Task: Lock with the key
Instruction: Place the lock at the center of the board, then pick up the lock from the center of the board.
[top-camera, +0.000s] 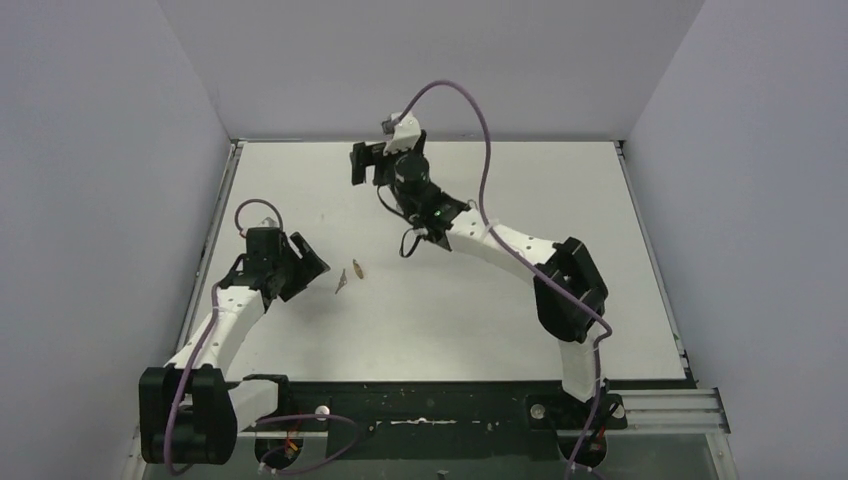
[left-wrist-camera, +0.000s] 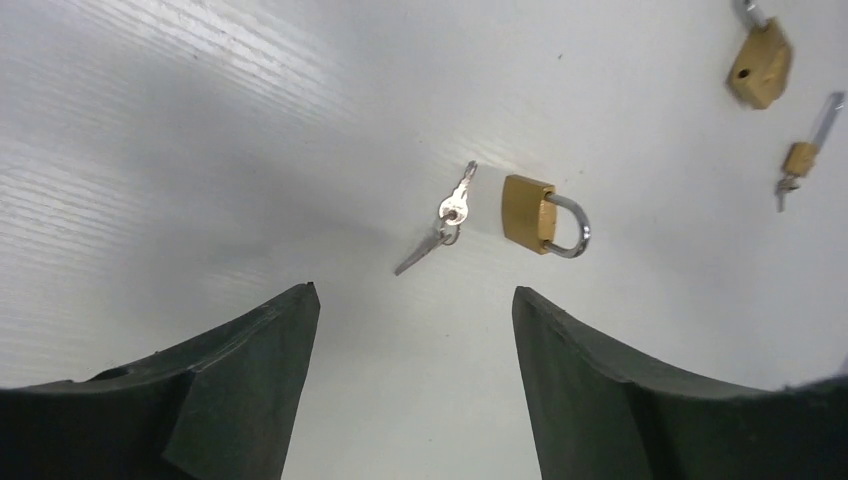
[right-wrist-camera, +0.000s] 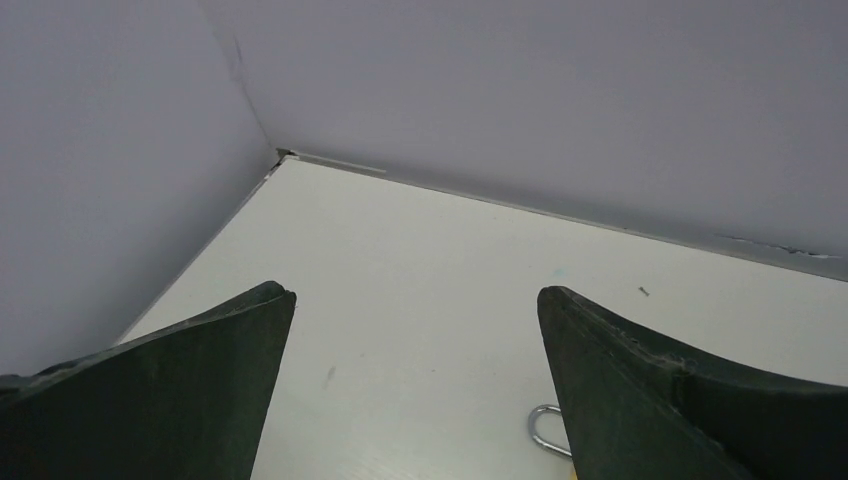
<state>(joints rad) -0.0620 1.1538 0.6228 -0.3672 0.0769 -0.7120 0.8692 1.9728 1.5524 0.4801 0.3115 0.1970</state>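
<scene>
lying just ahead of the nearer, released left gripper (left-wrist-camera: 415, 290), the key (left-wrist-camera: 450, 210) slants beside the padlock (left-wrist-camera: 528, 212); right gripper (right-wrist-camera: 415, 291) gapes empty.

robot lab test cell: white table (top-camera: 480, 330) between plain grey partition walls (top-camera: 90, 150)

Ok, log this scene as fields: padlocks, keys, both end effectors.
nearest padlock: brass, standing upright on the table, no key in it
keys: two on a ring, beside it, not touching
second padlock: brass, farther off
small padlock: farther off too
left end effector: open, empty, pointed at keys
right end effector: open, empty, near far wall
</scene>
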